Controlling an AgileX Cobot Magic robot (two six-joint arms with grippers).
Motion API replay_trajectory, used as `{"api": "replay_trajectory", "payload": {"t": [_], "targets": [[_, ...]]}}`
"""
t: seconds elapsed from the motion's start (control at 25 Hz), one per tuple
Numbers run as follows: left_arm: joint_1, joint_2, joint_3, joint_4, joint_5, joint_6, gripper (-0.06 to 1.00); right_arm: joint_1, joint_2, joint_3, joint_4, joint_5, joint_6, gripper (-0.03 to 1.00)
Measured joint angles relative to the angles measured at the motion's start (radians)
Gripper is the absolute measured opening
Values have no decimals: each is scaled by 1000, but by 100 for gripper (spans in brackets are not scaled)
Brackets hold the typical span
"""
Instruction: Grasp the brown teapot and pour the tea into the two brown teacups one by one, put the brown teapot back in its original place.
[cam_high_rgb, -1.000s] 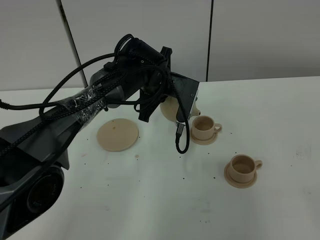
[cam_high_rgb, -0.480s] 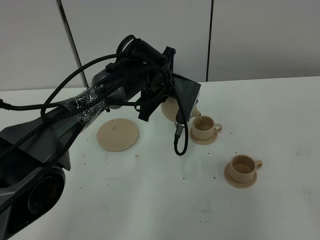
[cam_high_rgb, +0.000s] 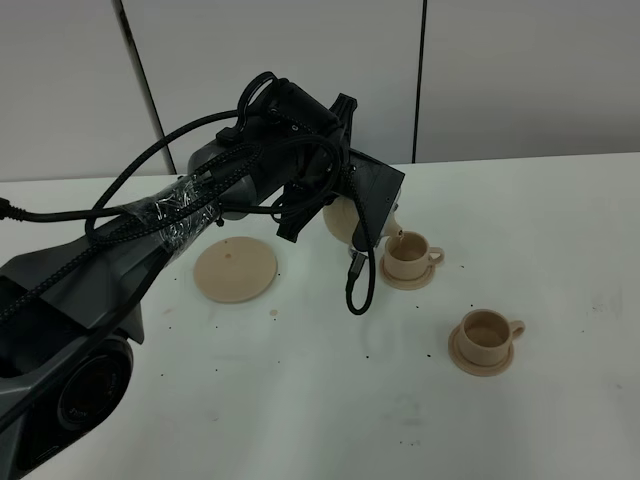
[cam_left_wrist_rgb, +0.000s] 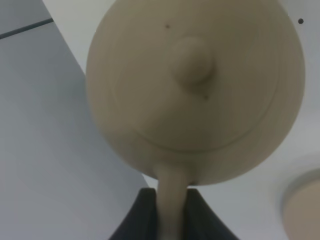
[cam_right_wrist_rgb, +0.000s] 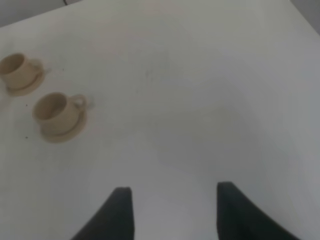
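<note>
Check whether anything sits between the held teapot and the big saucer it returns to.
Nothing visible does. The left hand holds the teapot tipped over the far teacup; the big saucer lies bare, and the near teacup sits on the opposite side.

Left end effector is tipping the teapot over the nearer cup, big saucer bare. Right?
Not quite: the teapot is tipped over the farther cup, not the nearer cup, as the exterior high view shows. The big saucer is bare.

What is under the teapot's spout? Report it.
The farther teacup, on its saucer, sits under the brown teapot spout. In the high view the left arm hides most of the pot.
</note>
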Motion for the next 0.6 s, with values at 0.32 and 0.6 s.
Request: {"api": "replay_trajectory", "payload": {"t": [0.32,0.6], "targets": [[-4,0,0,12,-6,2,17,0,0,0,0,0,1,38],[-9,0,0,41,-7,4,17,0,0,0,0,0,1,38]]}}
